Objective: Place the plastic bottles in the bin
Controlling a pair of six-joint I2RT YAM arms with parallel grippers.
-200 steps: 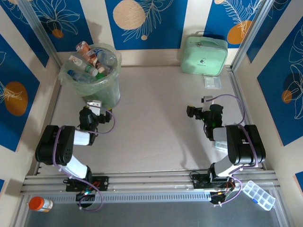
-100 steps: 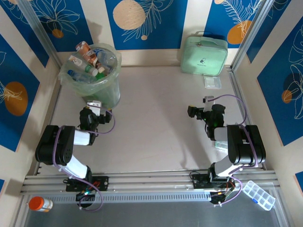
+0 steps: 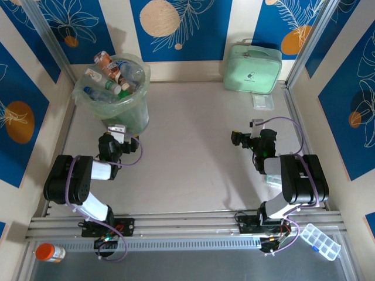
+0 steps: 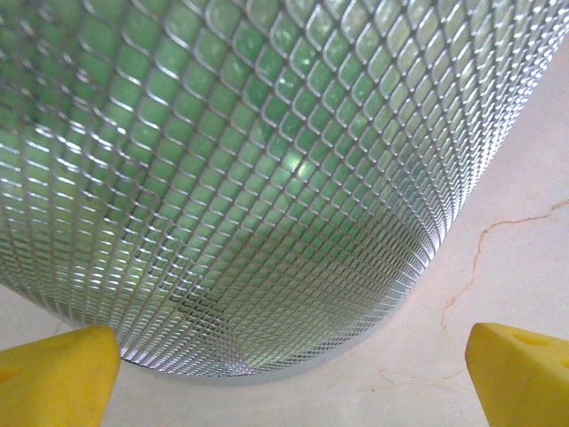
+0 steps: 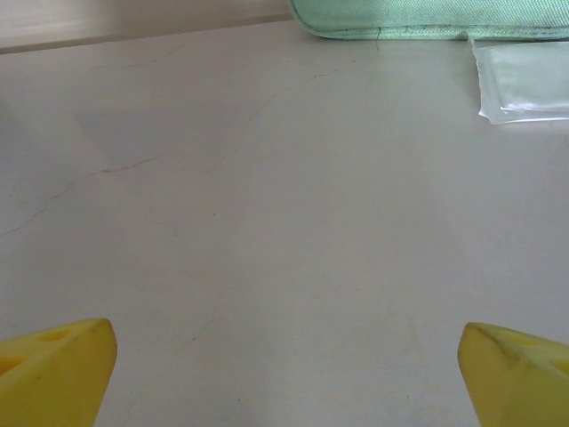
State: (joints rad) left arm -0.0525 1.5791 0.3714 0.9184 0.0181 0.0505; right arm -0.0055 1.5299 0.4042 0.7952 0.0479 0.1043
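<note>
The bin (image 3: 114,99), round, silver mesh and lined with a pale green bag, stands at the far left. Plastic bottles (image 3: 114,73) are heaped in it above the rim. My left gripper (image 3: 116,131) sits just in front of the bin's base. In the left wrist view its yellow fingertips (image 4: 62,374) stand wide apart around bare tabletop, and the bin's mesh wall (image 4: 249,178) rises close ahead; that gripper (image 4: 289,374) is open. My right gripper (image 3: 255,127) rests at mid right. It (image 5: 284,356) is open over bare table with nothing between its fingers.
A mint-green zippered case (image 3: 252,67) stands at the back right, its edge (image 5: 427,18) ahead of the right gripper. A clear packet (image 3: 263,101) lies before it. An orange-capped jar (image 3: 50,253) and a clear compartment box (image 3: 321,241) lie beyond the near rail.
</note>
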